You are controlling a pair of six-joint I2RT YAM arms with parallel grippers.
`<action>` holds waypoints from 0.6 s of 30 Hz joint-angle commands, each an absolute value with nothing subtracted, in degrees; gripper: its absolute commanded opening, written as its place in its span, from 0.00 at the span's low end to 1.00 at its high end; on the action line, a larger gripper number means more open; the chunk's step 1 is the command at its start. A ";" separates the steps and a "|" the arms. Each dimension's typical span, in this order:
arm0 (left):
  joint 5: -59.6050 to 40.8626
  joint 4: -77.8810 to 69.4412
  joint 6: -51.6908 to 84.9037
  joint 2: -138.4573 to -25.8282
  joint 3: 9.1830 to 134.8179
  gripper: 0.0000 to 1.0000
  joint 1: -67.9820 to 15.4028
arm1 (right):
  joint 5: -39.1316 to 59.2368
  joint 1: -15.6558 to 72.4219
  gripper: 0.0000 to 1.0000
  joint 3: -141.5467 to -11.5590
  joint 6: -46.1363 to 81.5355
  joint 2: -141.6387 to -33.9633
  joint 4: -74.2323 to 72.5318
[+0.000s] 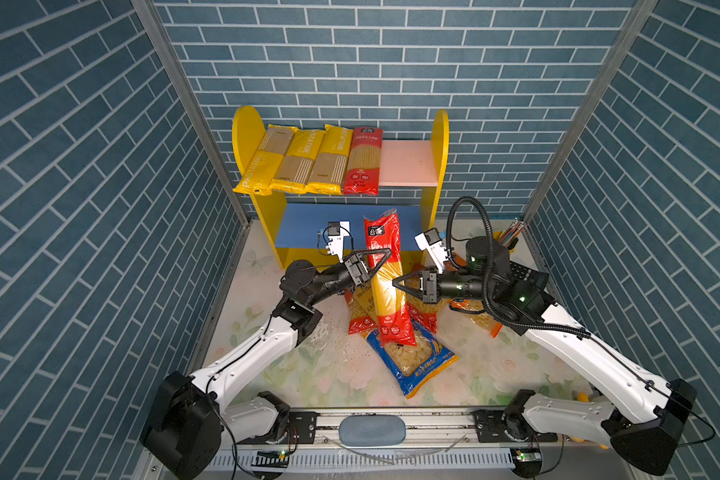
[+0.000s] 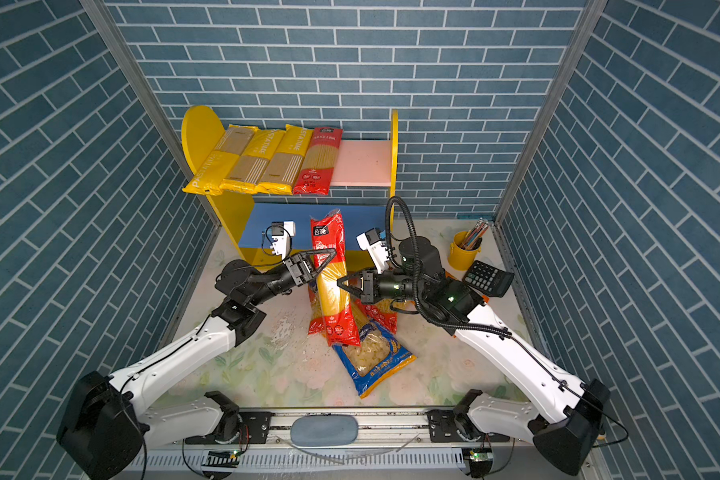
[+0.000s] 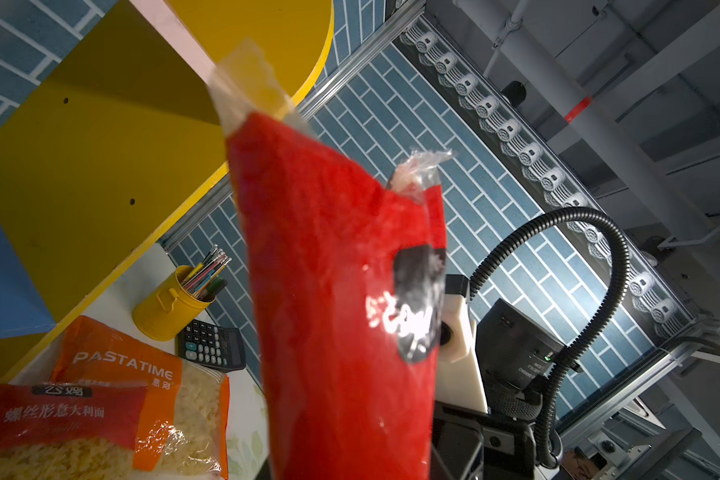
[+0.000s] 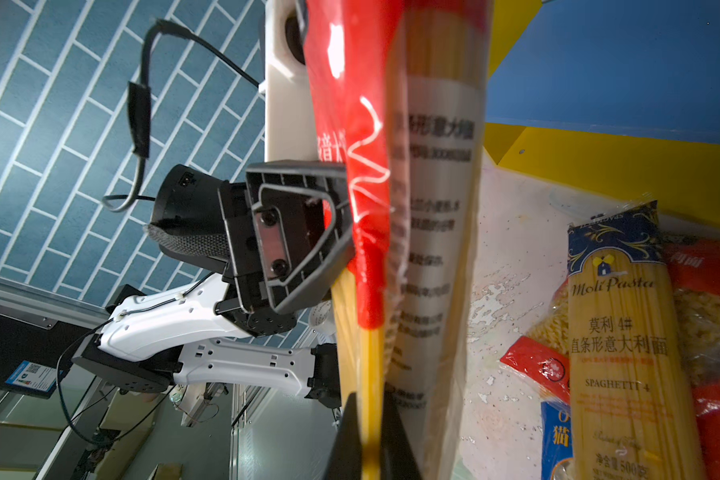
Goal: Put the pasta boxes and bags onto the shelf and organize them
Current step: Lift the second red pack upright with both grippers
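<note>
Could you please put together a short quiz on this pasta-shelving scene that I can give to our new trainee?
1. Multiple choice: how many pasta packs lie on the pink upper board? A) two B) four C) six
2. True or false: the yellow pencil cup stands on the shelf.
3. Short answer: what is the right gripper shut on?

Key
1. B
2. False: the cup stands on the table, beside the shelf.
3. The red spaghetti pack, pinched along one edge.
</note>
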State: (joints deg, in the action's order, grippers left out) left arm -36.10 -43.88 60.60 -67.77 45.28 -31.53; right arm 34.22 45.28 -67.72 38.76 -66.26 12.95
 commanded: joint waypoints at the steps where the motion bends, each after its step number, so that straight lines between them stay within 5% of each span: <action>1: -34.97 -39.82 57.09 -65.33 48.61 0.23 -32.69 | 33.04 45.44 0.09 -65.68 39.02 -63.16 3.61; 18: -26.98 -28.01 51.20 -63.18 56.44 0.00 -36.23 | 28.94 45.40 0.35 -60.31 34.04 -59.33 7.44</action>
State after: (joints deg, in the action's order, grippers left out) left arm -29.41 -24.53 52.18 -65.04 52.47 -35.14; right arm 29.74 45.21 -62.81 36.71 -61.19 9.10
